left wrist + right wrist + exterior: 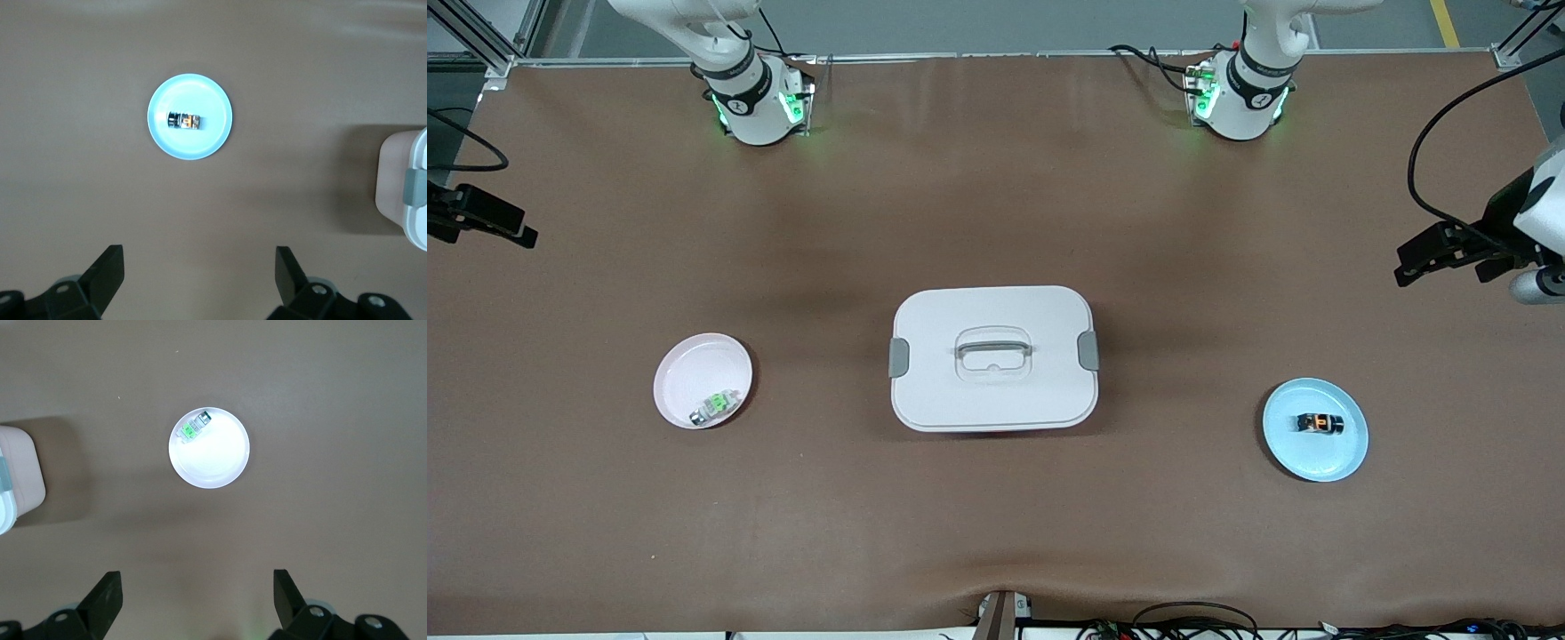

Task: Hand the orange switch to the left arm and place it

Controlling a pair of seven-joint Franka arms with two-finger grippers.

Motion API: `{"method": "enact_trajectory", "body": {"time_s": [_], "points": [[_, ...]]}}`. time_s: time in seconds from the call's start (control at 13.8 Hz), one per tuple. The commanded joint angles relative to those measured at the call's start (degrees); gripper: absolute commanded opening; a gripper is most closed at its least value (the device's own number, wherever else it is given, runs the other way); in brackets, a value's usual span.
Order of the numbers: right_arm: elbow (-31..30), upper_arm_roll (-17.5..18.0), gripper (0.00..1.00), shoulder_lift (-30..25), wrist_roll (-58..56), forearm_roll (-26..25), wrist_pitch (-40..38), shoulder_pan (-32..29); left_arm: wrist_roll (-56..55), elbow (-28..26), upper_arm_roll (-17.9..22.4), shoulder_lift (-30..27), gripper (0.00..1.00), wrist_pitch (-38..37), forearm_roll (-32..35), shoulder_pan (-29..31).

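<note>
**Trouble spots before the switch moves**

Switch first: the orange switch (1319, 423) lies on its side on the blue plate (1343, 458), toward the left arm's end of the table. The box (992, 357) sits between that plate and the pink plate (685, 373), which holds a green-and-silver part (715, 406).

The left gripper (197, 277) hangs high over the table near the blue plate, fingers wide apart, holding nothing. The right gripper (195, 600) hangs over the table near the pink plate, fingers wide apart too.

What could go wrong? The switch is tiny and rounded, so it could roll or slip out of a pinch. A low carry across the middle could bump the box lid or its handle. A bad handover between the arms could drop the switch.

Both grippers are cut off at the front view's edges, and the switch's orange face is hard to make out.
</note>
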Motion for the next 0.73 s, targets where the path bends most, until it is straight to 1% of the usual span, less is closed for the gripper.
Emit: {"method": "enact_trajectory", "body": {"time_s": [0.0,0.65], "points": [[-0.42,0.02,1.00,-1.02,-1.85,-0.05,-0.51,-0.89,2.89,1.50,-0.34,-0.59,1.00,-2.62,0.05,0.62],[-0.34,0.02,1.00,-1.02,-1.76,-0.05,-0.42,-0.63,3.26,1.42,-0.60,-0.32,1.00,-6.04,0.05,0.44]]}}
